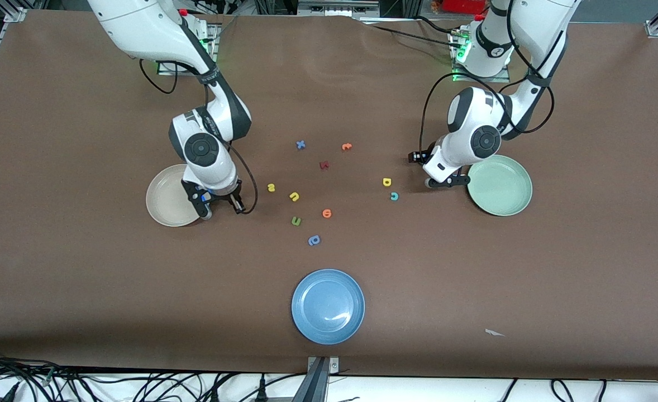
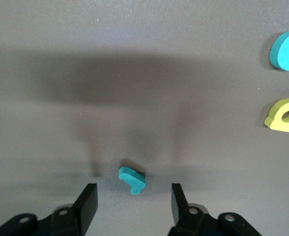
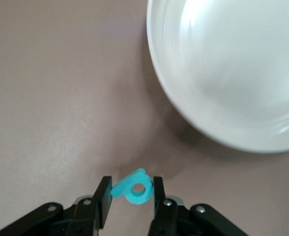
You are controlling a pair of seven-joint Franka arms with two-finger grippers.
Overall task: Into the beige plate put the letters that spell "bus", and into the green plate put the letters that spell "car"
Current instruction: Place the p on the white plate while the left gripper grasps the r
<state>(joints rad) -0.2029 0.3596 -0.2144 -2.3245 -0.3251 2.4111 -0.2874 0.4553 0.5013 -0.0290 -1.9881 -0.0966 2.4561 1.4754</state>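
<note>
Beside beige plate (image 3: 223, 73), right end effector (image 3: 130, 192) pinching teal "b" (image 3: 133, 187) — left end effector (image 2: 133, 199) open, straddling teal "r" (image 2: 131, 179)

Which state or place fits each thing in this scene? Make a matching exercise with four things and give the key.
Things
1. teal "b"
2. teal "r"
3. beige plate
4. blue plate

States or places
A. lies on the table between the open fingers of the left gripper
B. nearest to the front camera of the three plates
C. pinched between the fingers of the right gripper
D. empty, beside the right gripper

Pairs: 1-C, 2-A, 3-D, 4-B
</note>
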